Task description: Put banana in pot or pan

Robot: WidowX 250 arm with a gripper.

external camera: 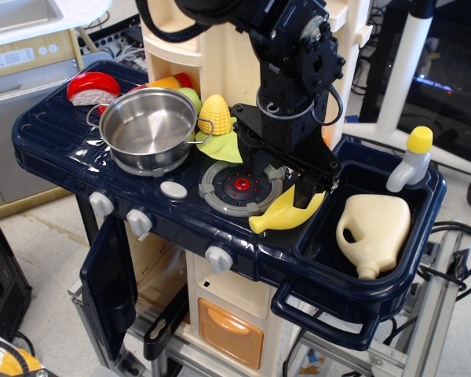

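Observation:
The yellow banana (276, 212) lies on the dark blue toy stove top, right of the grey burner (240, 187). Its upper end is hidden under my gripper. My black gripper (286, 177) has come down over that upper end. Its jaws are spread apart, one finger (257, 153) on the burner side and the other finger (308, 188) on the sink side. I cannot tell whether they touch the banana. The shiny steel pot (149, 127) stands empty at the back left of the stove, well apart from the gripper.
A yellow corn cob (214, 115) and a light-green plate (226, 146) lie between pot and gripper. A red and white toy (93, 87) sits at the far left. The sink basin (318, 243) at right holds a cream jug (374, 229) and has a yellow-topped toy faucet on its back rim.

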